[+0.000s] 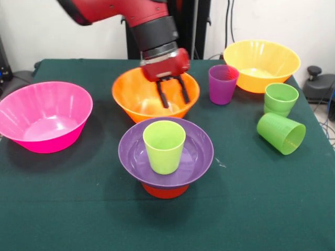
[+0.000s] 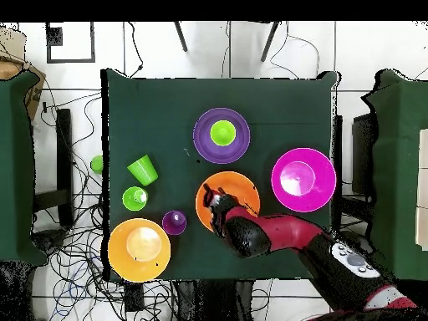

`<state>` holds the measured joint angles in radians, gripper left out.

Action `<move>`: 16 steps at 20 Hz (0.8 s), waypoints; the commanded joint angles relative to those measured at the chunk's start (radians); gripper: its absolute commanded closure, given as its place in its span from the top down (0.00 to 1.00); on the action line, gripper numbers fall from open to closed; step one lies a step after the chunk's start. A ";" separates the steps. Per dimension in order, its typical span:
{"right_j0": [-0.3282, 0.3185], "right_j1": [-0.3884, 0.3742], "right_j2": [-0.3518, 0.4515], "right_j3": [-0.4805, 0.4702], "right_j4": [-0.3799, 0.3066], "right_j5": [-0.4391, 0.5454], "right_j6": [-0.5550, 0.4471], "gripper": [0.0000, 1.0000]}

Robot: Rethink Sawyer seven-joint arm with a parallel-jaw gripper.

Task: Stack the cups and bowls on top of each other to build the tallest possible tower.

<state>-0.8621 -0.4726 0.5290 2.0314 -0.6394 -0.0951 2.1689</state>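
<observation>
Risk of knocking yellow-green plastic cup (image 1: 164, 146) off purple bowl (image 1: 194, 157), at 6 o'clock below empty, fully open end effector (image 1: 174, 92).

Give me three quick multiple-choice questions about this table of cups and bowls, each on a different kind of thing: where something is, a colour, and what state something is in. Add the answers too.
1. Where does the gripper hang?
A. Over the pink bowl
B. Over the orange-yellow bowl at mid-table
C. Over the purple cup

2. What colour is the cup standing in the purple bowl?
A. Yellow-green
B. Purple
C. Pink

3. How does the green cup nearest the table's edge lie?
A. Upright
B. Upside down
C. Tipped on its side

Answers:
1 B: the open fingers point down into the orange-yellow bowl.
2 A: the yellow-green cup stands upright in the bowl's middle.
3 A: its open mouth faces up, while the other green cup beside it lies on its side.
</observation>
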 commanded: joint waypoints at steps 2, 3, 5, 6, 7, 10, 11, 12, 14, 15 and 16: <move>0.111 -0.091 -0.079 0.044 0.131 -0.029 0.203 1.00; 0.108 -0.093 -0.079 0.048 0.133 -0.027 0.201 1.00; 0.079 -0.092 -0.071 0.056 0.118 -0.016 0.178 1.00; 0.055 -0.089 -0.062 0.060 0.104 -0.003 0.159 1.00; 0.035 -0.093 -0.055 0.064 0.093 0.012 0.142 1.00; -0.002 -0.114 -0.043 0.089 0.079 0.035 0.119 1.00; -0.009 -0.122 -0.039 0.096 0.079 0.042 0.116 1.00; -0.016 -0.133 -0.033 0.100 0.083 0.055 0.111 1.00; -0.014 -0.176 -0.040 0.116 0.091 0.073 0.108 1.00; -0.017 -0.212 -0.039 0.133 0.100 0.092 0.105 1.00; -0.023 -0.257 -0.034 0.153 0.114 0.121 0.101 1.00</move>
<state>-0.8953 -0.6318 0.5096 2.1190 -0.5584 -0.1020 2.2049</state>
